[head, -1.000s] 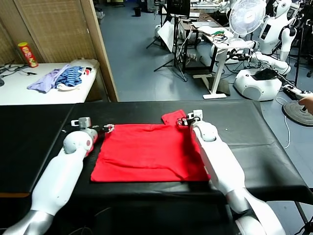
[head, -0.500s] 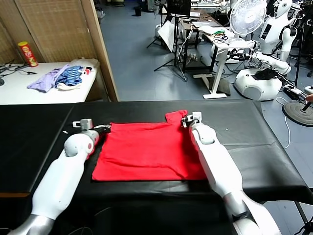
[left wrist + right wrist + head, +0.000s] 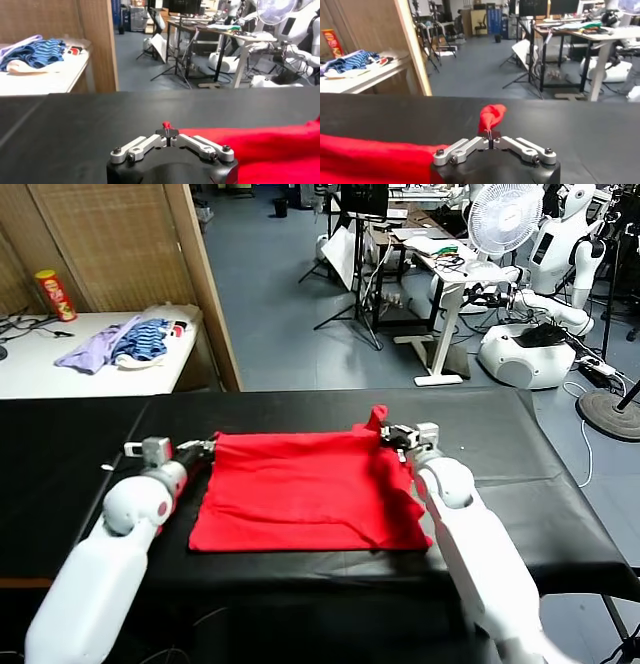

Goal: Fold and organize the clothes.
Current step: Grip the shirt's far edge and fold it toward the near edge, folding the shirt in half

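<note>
Bare black table [image 3: 500, 434] around T-shirt [image 3: 300, 489]

Two glossy white, rounded arms reach from the robot's body — the left arm [image 3: 110, 554] bears a red patch near its wrist. Each gripper — left gripper [image 3: 167, 131], right gripper [image 3: 490, 141] — has silver metal linkages fixed with dark screws on a black housing.

Soft matt red cloth T-shirt [image 3: 305, 489] on a smooth black table [image 3: 520, 474].
</note>
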You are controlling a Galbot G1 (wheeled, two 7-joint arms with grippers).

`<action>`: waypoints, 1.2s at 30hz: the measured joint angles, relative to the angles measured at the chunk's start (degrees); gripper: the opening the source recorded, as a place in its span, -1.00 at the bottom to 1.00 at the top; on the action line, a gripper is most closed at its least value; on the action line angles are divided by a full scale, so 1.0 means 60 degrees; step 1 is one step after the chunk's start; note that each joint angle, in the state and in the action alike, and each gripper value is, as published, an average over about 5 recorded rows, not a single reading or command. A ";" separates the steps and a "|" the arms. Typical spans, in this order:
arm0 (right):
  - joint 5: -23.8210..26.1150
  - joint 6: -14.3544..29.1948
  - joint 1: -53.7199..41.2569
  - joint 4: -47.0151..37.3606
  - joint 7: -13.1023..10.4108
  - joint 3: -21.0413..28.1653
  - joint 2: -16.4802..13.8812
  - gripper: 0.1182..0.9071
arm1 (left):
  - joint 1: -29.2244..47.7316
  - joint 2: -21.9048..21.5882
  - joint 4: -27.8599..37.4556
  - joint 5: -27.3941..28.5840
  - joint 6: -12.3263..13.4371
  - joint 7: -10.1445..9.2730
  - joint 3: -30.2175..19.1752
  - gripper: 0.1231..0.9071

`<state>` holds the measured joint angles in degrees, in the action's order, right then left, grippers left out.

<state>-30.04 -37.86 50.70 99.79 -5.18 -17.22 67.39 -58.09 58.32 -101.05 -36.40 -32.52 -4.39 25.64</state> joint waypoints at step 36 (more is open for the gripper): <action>0.1575 0.0512 0.2132 0.2004 -0.0296 -0.0966 0.0272 0.72 | -0.3270 0.0394 -0.2536 0.1318 -0.0442 -0.0276 0.1409 0.71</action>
<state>-20.59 -34.78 63.49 111.81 -6.95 -23.01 69.02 -77.71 60.69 -116.26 -28.49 -35.17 -6.05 34.09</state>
